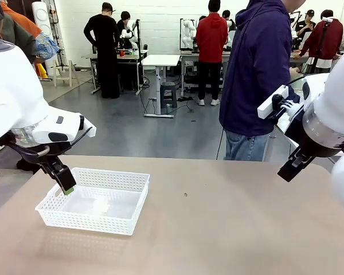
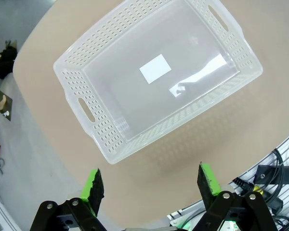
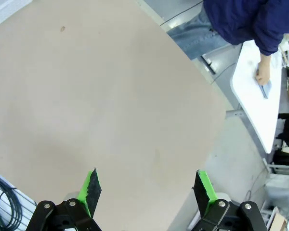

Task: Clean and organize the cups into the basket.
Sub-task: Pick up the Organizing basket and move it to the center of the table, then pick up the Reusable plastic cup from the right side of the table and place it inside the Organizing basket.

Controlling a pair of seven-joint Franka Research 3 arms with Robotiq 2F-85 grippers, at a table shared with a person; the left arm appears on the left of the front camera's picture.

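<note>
The basket (image 1: 86, 220), a shallow white lattice tray, sits on the left of the tan table with nothing in it but a white label (image 2: 155, 68) on its floor. My left gripper (image 1: 64, 182) hangs open just above the basket's near-left corner. In the left wrist view the basket (image 2: 74, 86) lies ahead of the spread left gripper (image 2: 151, 174). My right gripper (image 1: 289, 171) is raised at the table's right side. In the right wrist view the right gripper (image 3: 147, 175) stands open over bare tabletop. The cups are out of view.
A person in a navy hoodie (image 1: 258, 74) stands at the far side of the table, right of centre, with one hand (image 3: 263, 74) on a white side table (image 3: 253, 103). The tan tabletop (image 1: 218, 223) stretches bare to the right of the basket.
</note>
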